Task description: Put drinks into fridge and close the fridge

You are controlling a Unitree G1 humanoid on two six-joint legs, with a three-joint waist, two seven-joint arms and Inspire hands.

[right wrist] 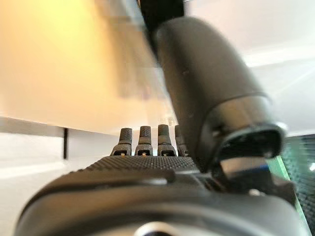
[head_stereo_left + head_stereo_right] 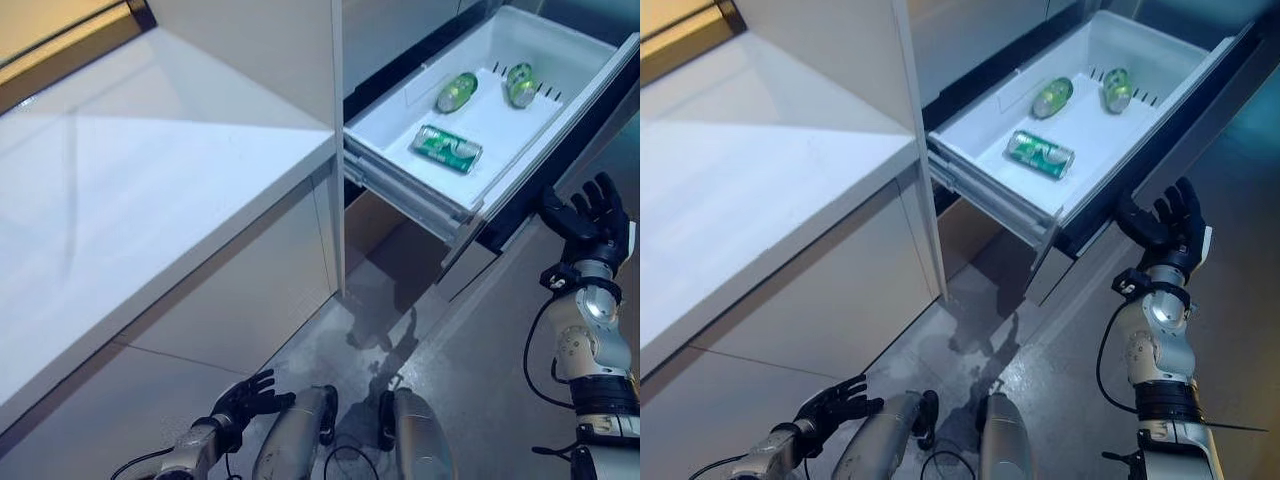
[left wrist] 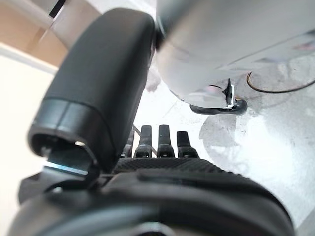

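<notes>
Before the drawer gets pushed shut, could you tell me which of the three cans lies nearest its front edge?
The green can lying alone toward the front of the fridge drawer; the other two cans sit side by side farther back.

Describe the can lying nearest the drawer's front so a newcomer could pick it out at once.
Find the white fridge drawer pulled open right of the white counter. Three green drink containers lie inside; two rounded ones sit toward the back. The can lies alone nearer the front, on its side.

Head stereo pair looking down, sharing open drawer [image 2: 480, 130], wrist cameras close behind fingers
</notes>
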